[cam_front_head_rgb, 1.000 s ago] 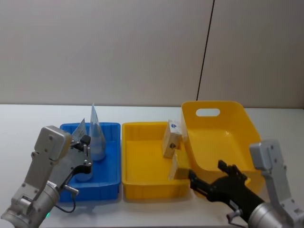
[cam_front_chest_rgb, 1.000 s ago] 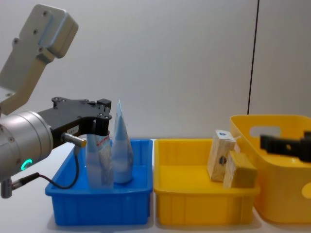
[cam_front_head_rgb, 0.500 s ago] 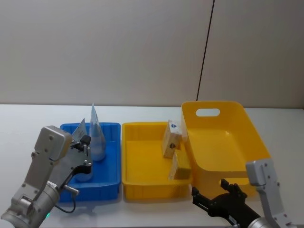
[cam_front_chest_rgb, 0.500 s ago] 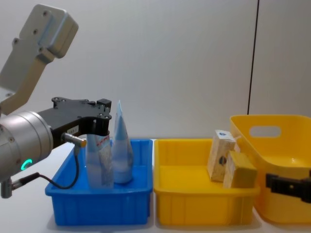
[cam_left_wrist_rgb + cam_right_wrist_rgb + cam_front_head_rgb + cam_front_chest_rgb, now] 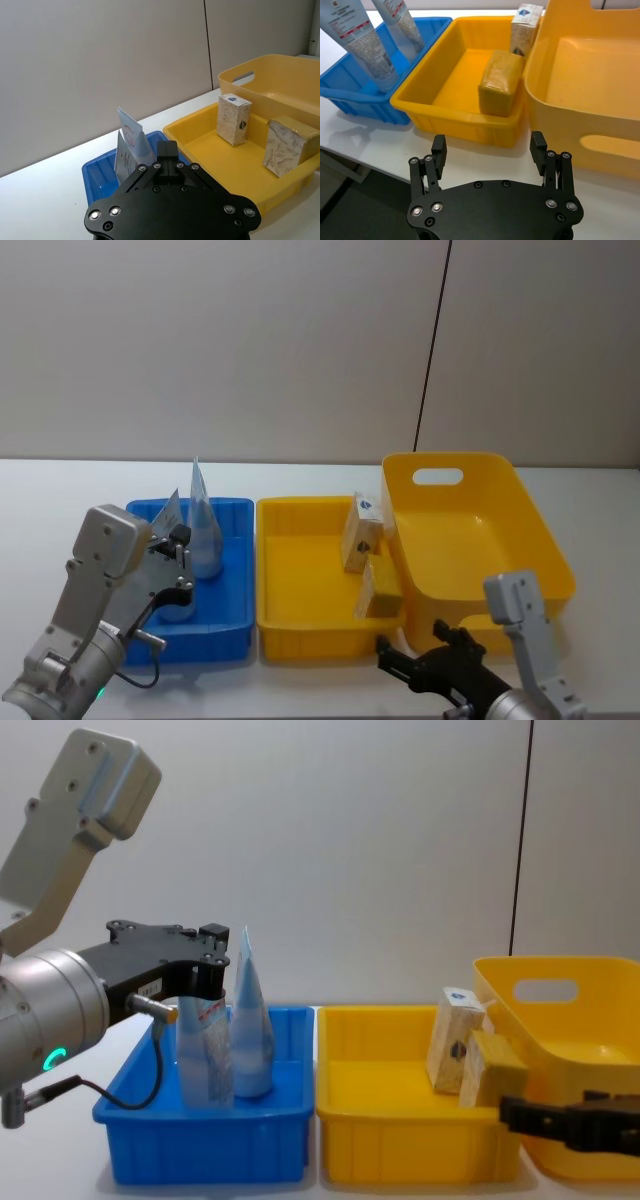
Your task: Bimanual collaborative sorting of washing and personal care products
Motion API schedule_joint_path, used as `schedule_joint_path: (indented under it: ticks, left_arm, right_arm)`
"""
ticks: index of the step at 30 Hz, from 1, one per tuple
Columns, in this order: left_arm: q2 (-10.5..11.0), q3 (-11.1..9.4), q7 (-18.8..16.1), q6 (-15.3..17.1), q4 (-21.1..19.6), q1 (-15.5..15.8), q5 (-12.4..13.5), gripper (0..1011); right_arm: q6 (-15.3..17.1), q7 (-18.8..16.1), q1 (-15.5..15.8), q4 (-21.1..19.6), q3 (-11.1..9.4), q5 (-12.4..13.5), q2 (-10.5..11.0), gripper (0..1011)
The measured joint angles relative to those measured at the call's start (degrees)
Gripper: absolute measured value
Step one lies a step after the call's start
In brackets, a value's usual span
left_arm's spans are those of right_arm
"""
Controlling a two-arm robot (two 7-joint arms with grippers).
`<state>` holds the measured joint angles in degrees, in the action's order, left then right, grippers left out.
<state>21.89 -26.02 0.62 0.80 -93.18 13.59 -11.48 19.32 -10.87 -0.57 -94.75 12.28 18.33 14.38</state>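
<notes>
You had two pale blue tubes (image 5: 250,1040) standing in the blue bin (image 5: 200,1145) and two tan boxes (image 5: 452,1040) in the yellow tray (image 5: 400,1145). Your left gripper (image 5: 203,988) sat at a labelled tube (image 5: 205,1060); it was shut and held nothing. Your right gripper (image 5: 488,141) hung spread wide before the tray.

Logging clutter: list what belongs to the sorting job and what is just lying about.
Job: two labelled tubes, blue-marked box, tan box; left gripper at a labelled tube, right gripper open before the yellow tray.
Standing by: blue bin, yellow tray, yellow basket.
</notes>
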Motion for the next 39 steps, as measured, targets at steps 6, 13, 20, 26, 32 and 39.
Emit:
schedule_joint_path:
  ticks: [6,13,20,26,32,39]
  left_arm:
    - [0.00,0.00,0.00,0.00,0.00,0.00,0.00,0]
    - [0.00,0.00,0.00,0.00,0.00,0.00,0.00,0]
    - [0.00,0.00,0.00,0.00,0.00,0.00,0.00,0]
    - [0.00,0.00,0.00,0.00,0.00,0.00,0.00,0]
    - [0.00,0.00,0.00,0.00,0.00,0.00,0.00,0]
    - [0.00,0.00,0.00,0.00,0.00,0.00,0.00,0]
  right_arm:
    - [-0.50,-0.19,-1.65,2.17,1.06,0.06,-0.82,1001]
    - [-1.33,0.31,-3.26,4.20,2.10,-0.57,-1.75,1001]
    - [-2.38,1.72,-4.68,5.95,2.92,-2.17,-2.65,1002]
    - [-2.99,2.96,-5.76,7.17,3.12,-3.43,-3.36,1001]
    - [-3.38,4.06,-6.77,8.27,3.08,-4.30,-4.11,1002]
    - [-3.56,5.14,-7.71,9.33,2.55,-4.94,-4.97,1001]
